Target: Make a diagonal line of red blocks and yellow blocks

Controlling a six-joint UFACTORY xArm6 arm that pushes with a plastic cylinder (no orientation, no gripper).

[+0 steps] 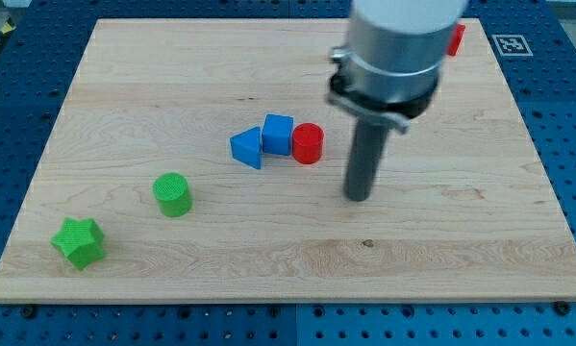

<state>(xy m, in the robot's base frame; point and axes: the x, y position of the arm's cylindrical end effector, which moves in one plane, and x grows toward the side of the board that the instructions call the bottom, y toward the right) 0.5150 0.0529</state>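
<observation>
A red cylinder (307, 143) stands near the middle of the wooden board (172, 77), touching a blue cube (278, 134) on its left. A second red block (456, 38) shows at the view's top right, mostly hidden behind the arm. My tip (359, 197) rests on the board, to the right of and below the red cylinder, apart from it. No yellow block is in view.
A blue triangular block (248, 147) sits left of the blue cube. A green cylinder (172, 194) and a green star-shaped block (79, 241) lie at the view's lower left. The arm's body (393, 48) covers part of the view's top right.
</observation>
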